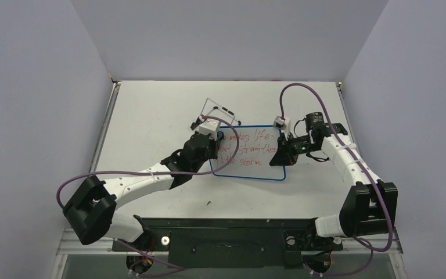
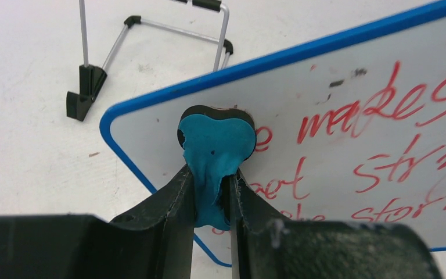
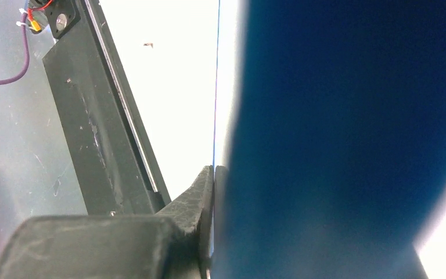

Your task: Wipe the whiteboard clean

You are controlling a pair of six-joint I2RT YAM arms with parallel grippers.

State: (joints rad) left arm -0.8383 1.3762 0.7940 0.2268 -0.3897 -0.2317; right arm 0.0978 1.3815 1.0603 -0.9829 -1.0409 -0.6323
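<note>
While your left arm stretches forward across the desk (image 1: 151, 116), its left end effector (image 2: 212, 177) pinching the blue eraser (image 2: 216, 142) onto the far-left corner of the mid-desk whiteboard (image 1: 250, 156), your right end effector (image 1: 281, 152) clamps the board's right edge, seen edge-on only from the right wrist.

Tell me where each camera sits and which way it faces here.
Top: above, behind the bases, looking down on the table; both arms show, flanking the whiteboard.
Left wrist: looks along the left gripper, shut on the eraser, at the board's written face.
Right wrist: looks along the right gripper, shut on the board's edge; mostly blur.
Top and left wrist share the red writing and the stand.
</note>
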